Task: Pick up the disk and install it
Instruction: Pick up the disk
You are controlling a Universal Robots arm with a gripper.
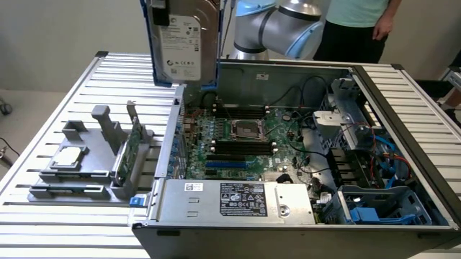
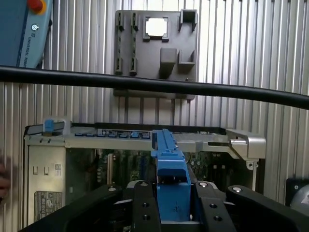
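Disk: flat silver-grey hard drive with white label, in a blue plastic carrier (image 1: 181, 46). It is hanging upright in the air, clear of the table, label facing the exterior camera. Its lower edge is hovering just above the far corner of the open black-and-grey computer case (image 1: 411, 124), on the exterior view's left.

Black gripper (image 2: 172, 203): the wrist view is showing the fingers (image 2: 145, 208) closing tight on either side of the blue carrier and gripping it, with no gap visible.

The case is lying on the slatted metal table (image 1: 72, 232), green motherboard (image 1: 245, 140) exposed, silver power-supply box (image 1: 238, 199) sitting at its near edge.

A grey plastic fixture (image 1: 72, 172) is sitting near the table's edge on the exterior view's left, carrying a small square silver chip (image 1: 68, 156) and a thin green circuit card (image 1: 135, 145) standing on edge.
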